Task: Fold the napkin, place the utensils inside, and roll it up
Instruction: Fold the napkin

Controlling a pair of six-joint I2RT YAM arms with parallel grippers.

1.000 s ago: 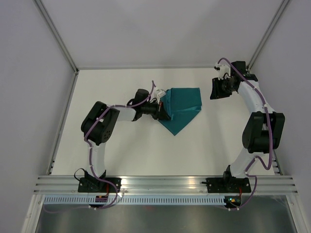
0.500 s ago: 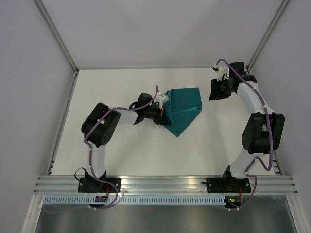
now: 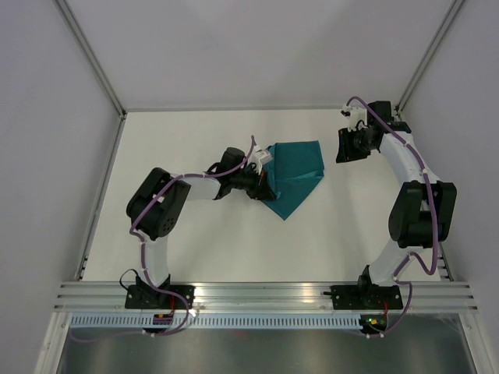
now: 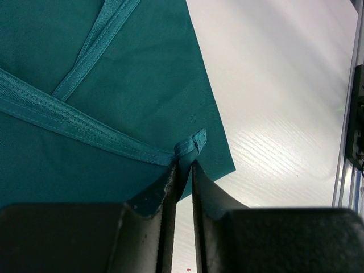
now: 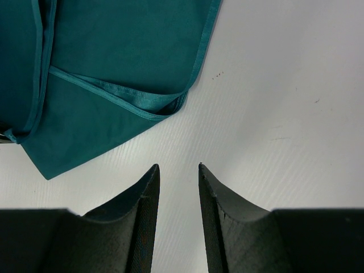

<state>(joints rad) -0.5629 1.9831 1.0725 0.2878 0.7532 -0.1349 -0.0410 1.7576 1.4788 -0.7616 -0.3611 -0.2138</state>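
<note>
The teal napkin (image 3: 296,167) lies folded at the table's middle back, its layers tapering to a point toward the near side. My left gripper (image 3: 263,187) is at its left edge. In the left wrist view the jaws stand a narrow slit apart, and the napkin's (image 4: 114,85) hemmed corner is pinched between the tips of the left gripper (image 4: 185,162). My right gripper (image 3: 343,146) hovers just right of the cloth, open and holding nothing. In its wrist view the right gripper (image 5: 178,166) is over bare table, short of the napkin's (image 5: 114,51) folded corner. The utensils are out of view.
The white table (image 3: 203,241) is walled at the back and sides. An aluminium rail (image 3: 265,292) runs along the near edge by the arm bases. A metal frame post (image 4: 357,114) shows at the right in the left wrist view.
Over the last second my left wrist shifted slightly toward the front right, drawing the napkin's left edge inward. The right gripper barely moved.
</note>
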